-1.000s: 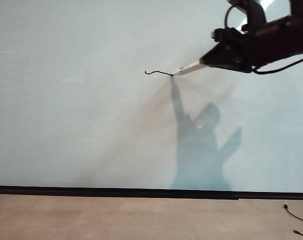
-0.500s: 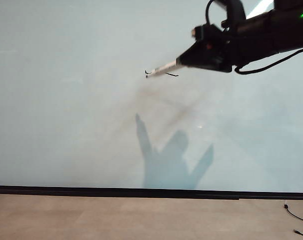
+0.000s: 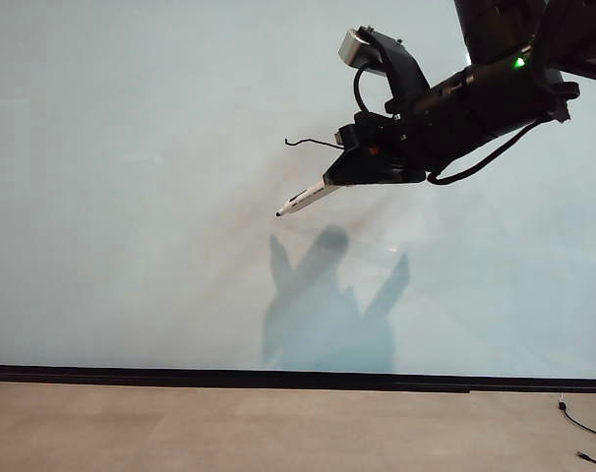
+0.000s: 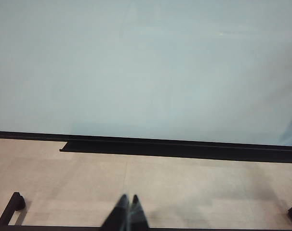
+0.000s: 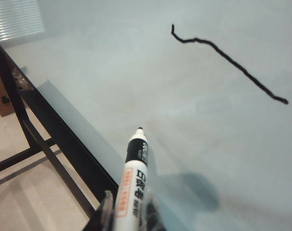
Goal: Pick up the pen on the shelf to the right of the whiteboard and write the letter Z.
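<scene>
The whiteboard (image 3: 131, 246) stands upright behind everything, its lower edge held up off the floor (image 3: 229, 428) on a black frame; high on the board, right of centre, runs a single marker stroke (image 3: 313, 144). The right gripper (image 3: 349, 174) hangs before the board just below the right end of that stroke, clamped on the pen (image 3: 303, 200), whose tip points down and leftward below the stroke; the left gripper (image 4: 126, 204), its fingers together, sits low over the floor, well before the board's foot.

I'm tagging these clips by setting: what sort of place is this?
Probably an indoor lab or test room. A very large whiteboard stands on a tan floor, loose cables trail at the side, and the right end effector holds the pen near a black stroke.
</scene>
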`<state>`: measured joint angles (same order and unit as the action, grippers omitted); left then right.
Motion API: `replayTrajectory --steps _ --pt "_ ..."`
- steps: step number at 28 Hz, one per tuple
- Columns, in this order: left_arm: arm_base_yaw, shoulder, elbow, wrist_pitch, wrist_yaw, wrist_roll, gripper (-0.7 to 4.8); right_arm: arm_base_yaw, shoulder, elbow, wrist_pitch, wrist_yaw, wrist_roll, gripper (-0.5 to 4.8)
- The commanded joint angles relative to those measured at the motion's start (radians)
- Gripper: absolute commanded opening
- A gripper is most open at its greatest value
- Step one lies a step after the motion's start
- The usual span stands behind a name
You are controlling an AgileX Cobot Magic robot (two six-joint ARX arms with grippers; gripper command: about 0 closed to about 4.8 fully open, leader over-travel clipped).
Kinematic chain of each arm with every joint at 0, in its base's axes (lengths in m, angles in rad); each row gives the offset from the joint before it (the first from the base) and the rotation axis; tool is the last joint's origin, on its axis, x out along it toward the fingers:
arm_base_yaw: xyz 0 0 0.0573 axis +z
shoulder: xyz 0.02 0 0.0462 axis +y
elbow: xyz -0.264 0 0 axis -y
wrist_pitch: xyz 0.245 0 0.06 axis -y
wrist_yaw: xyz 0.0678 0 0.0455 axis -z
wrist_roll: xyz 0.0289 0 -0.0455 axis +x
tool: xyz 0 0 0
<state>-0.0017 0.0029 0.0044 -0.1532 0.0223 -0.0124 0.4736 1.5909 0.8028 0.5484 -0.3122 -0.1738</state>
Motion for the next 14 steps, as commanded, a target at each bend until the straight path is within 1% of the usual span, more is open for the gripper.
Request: replayTrajectory --steps 1,8,14 --pt "0.000 0.000 0.002 0.011 0.000 0.005 -0.04 0.001 -0.005 0.012 0.008 0.011 -0.007 -0.06" --pt "0.000 0.000 0.002 0.011 0.000 0.005 -0.04 0.001 -0.005 0.018 0.009 0.049 -0.012 -0.06" --pt "0.000 0.000 0.002 0.011 0.000 0.005 -0.04 0.001 -0.005 0.018 0.009 0.103 -0.037 -0.06"
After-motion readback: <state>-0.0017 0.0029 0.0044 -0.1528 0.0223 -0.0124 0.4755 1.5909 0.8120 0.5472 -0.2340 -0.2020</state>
